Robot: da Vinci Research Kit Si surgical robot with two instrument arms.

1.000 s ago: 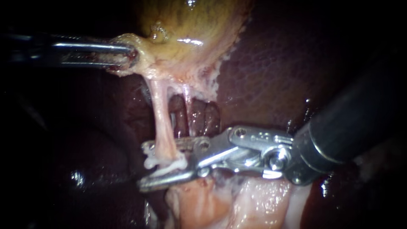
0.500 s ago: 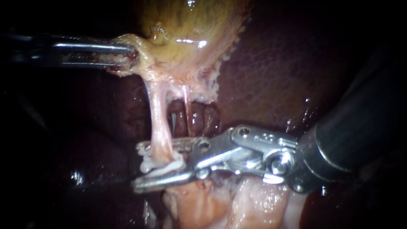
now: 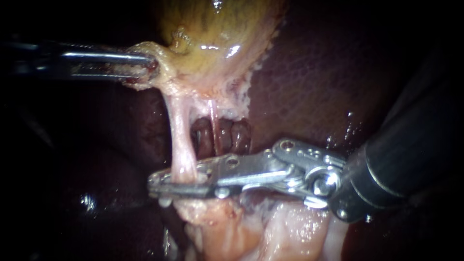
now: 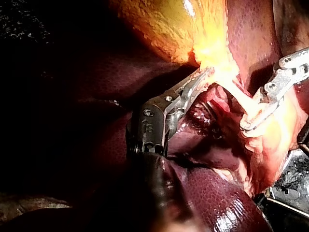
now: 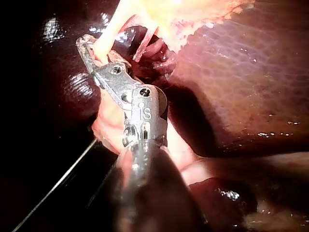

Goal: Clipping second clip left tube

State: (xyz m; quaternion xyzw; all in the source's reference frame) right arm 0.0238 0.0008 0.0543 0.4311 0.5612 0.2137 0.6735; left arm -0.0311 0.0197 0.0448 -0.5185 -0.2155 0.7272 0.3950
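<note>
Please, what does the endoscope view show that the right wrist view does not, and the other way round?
Only the endoscope view: the left instrument, its jaws shut on the edge of the gallbladder.
Only the right wrist view: a thin pale line in the dark beside the shaft; I cannot tell what it is.
Both: the right instrument, its jaws shut on the left tube, and the liver.

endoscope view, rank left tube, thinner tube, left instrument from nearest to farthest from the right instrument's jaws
1. left tube: between the right instrument's jaws, which are shut on it.
2. thinner tube: just above them, to the right.
3. left instrument: far up left, gripping the gallbladder.
</note>
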